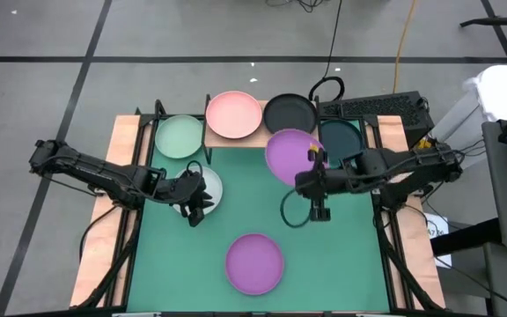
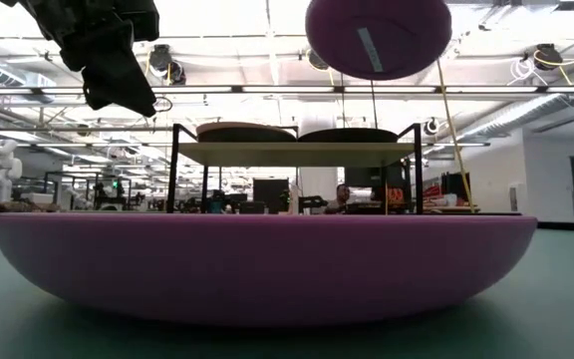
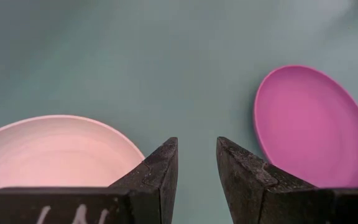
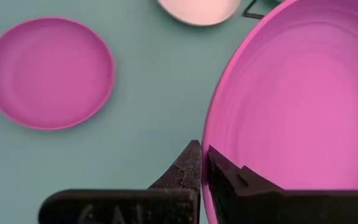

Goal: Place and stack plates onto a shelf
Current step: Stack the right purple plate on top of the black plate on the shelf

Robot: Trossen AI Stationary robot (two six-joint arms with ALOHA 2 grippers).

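Right end effector (image 4: 201,163) clamped on rim of purple plate (image 1: 290,156), held aloft near shelf (image 2: 297,153). Left end effector (image 3: 195,163) parted, empty, over white plate (image 1: 211,187).

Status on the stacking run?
Right end effector shut on purple plate, lifted beside shelf. Left end effector open, empty, above white plate. Nothing blocking.

No legible text, brand, number or sign is found in any view, except partly legible characters on a white paper at the right edge of the table. White marks show on the dark body of the left gripper (image 3: 194,180) in its wrist view, cut off at the edge and unreadable. Similar faint marks on the right gripper (image 4: 202,171) body are likewise illegible.
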